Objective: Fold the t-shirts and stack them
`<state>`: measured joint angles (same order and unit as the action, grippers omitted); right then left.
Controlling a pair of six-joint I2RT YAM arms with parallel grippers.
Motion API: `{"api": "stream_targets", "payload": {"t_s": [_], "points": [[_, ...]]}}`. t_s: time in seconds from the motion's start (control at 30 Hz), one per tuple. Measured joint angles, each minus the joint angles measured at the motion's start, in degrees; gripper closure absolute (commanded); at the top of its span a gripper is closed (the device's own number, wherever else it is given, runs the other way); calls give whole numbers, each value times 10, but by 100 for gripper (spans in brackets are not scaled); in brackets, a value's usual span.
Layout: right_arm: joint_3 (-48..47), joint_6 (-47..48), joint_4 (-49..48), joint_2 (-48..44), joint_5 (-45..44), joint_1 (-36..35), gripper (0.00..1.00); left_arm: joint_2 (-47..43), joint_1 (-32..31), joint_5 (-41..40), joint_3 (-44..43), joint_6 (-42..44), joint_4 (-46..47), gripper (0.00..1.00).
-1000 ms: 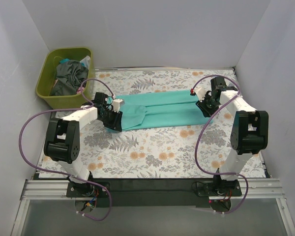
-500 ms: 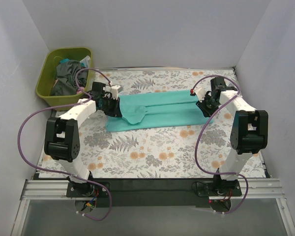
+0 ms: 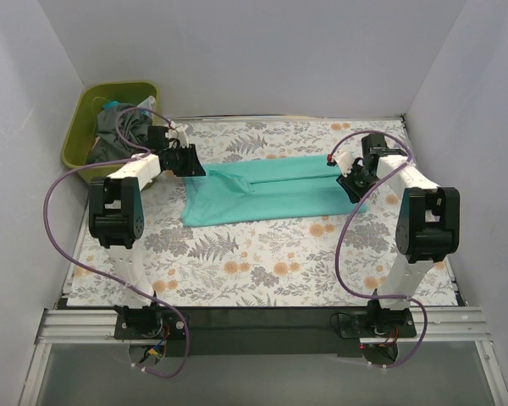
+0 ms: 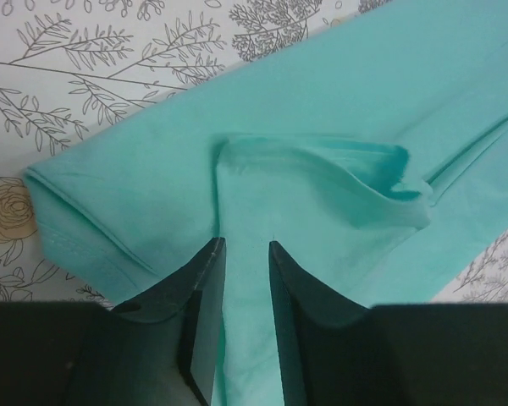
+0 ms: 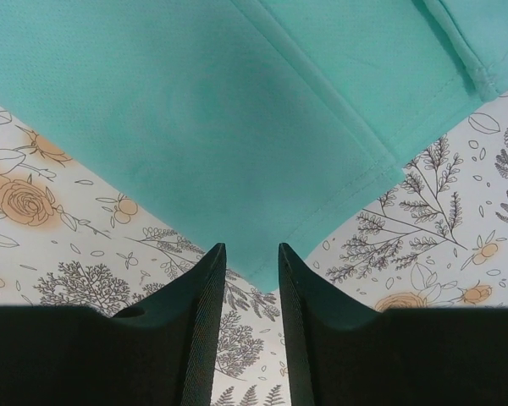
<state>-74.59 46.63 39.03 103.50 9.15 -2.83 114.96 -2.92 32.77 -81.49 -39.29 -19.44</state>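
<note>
A teal t-shirt (image 3: 271, 190) lies folded into a long band across the floral tablecloth. My left gripper (image 3: 190, 162) hovers at the shirt's far left corner. In the left wrist view its jaws (image 4: 246, 245) stand a little apart over the shirt (image 4: 322, 101), above a folded sleeve flap. My right gripper (image 3: 351, 182) is at the shirt's right end. In the right wrist view its jaws (image 5: 252, 249) stand a little apart, and the shirt's corner (image 5: 195, 101) points into the gap, with tablecloth showing beneath.
A green basket (image 3: 76, 144) holding dark clothes (image 3: 118, 131) stands at the back left, just beyond my left arm. White walls enclose the table on three sides. The floral tablecloth (image 3: 262, 262) lies between the shirt and the arm bases.
My left gripper moved from the shirt's near left edge to its far left corner, carrying a flap of cloth over. The flap now lies on the shirt. The right gripper stayed put.
</note>
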Motion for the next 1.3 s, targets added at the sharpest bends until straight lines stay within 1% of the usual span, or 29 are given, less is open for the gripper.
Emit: {"api": "stream_targets", "payload": {"t_s": [0.1,0.2,0.33,0.47,0.57,0.6,0.7,0.77,0.83,0.9,0.97,1.03,1.1,1.17,1.23,1.3], "points": [[0,0,0,1,0,0,66,-1,3,-5,0,-10,16,67],[0,0,0,1,0,0,67,-17,3,-14,13,-15,47,66],[-8,-2,1,7,7,0,71,-74,1,-21,75,-16,76,67],[-38,-10,-2,43,16,0,74,-104,-9,-24,93,-17,79,69],[-50,-14,-3,74,20,0,80,-107,-24,-28,108,-21,76,69],[-51,-16,-3,83,20,-2,84,-107,-30,-31,115,-21,72,69],[-50,-17,-4,97,19,-5,89,-108,-45,-37,134,-22,48,69],[-41,-17,-13,91,19,-7,91,-112,-53,-41,146,-23,29,69],[-17,-16,-29,76,19,-9,93,-124,-59,-49,160,-25,11,69],[31,-14,-51,43,20,-13,93,-145,-61,-61,175,-25,-7,69],[97,-12,-65,-7,19,-25,94,-171,-60,-74,189,-25,-22,69],[164,-10,-56,-66,25,-49,94,-199,-60,-85,198,-25,-38,69],[216,-7,-16,-118,46,-82,93,-221,-60,-93,204,-24,-50,69],[242,-1,34,-152,79,-113,93,-233,-63,-100,209,-22,-56,70],[241,2,79,-179,110,-130,93,-235,-69,-109,213,-20,-62,71],[208,2,110,-187,125,-122,92,-229,-74,-115,213,-19,-64,72]]}}
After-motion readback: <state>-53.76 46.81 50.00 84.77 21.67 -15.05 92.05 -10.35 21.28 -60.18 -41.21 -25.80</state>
